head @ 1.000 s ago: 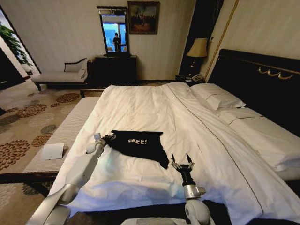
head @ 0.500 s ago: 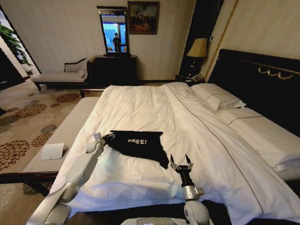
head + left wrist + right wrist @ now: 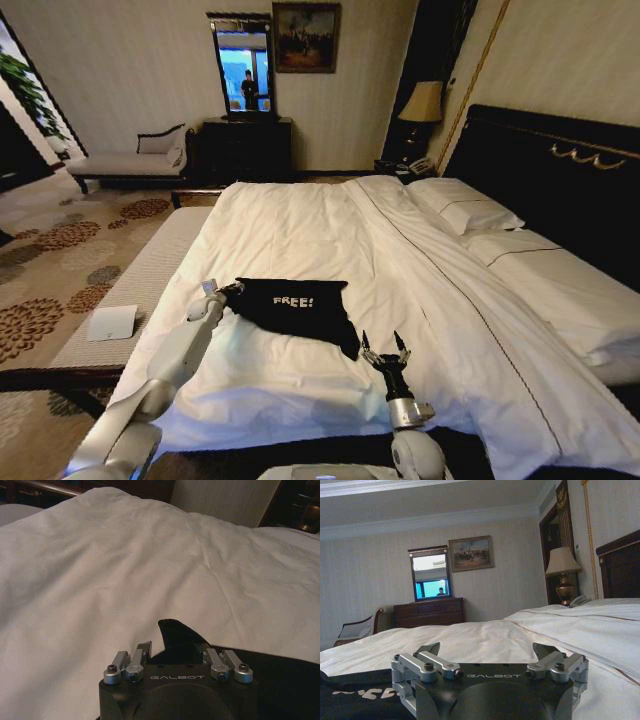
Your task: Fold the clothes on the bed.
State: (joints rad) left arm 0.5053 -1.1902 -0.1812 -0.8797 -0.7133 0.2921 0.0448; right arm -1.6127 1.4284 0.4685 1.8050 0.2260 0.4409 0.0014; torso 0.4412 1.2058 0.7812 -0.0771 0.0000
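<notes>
On the near half of the large white-sheeted double bed [image 3: 300, 230], toward 6 o'clock in the head view, lies the soft black short-sleeved T-shirt [image 3: 297, 306] with small white "FREE!" lettering, already gathered into a compact, uneven shape with a tail of cloth trailing toward 5 o'clock.

Change over the last second: slight. The left gripper [image 3: 226, 291] has crept a touch toward 12 o'clock and now sits right at the shirt's 9 o'clock edge; the right gripper [image 3: 384, 345] has slid marginally back toward 6 o'clock and stands just beside the trailing tail, not touching it. The shirt itself has not shifted. Judgement: the left gripper is closing on the shirt's edge to grasp it; no fresh fold is under way, and the garment is only partly folded.

Gripper states: right gripper is released, fingers spread wide with nothing between them, confirmed in the right wrist view [image 3: 487, 652]. Left gripper: in the left wrist view [image 3: 176, 652] a peak of black cloth [image 3: 175, 635] rises between the finger linkages, but the fingertips are cut off by the gripper body, so I cannot tell whether it has clenched on the fabric yet.

Hard to make out: sleeves and collar are lost in the dark folds. The bed's 3 o'clock side runs out of the head view.
</notes>
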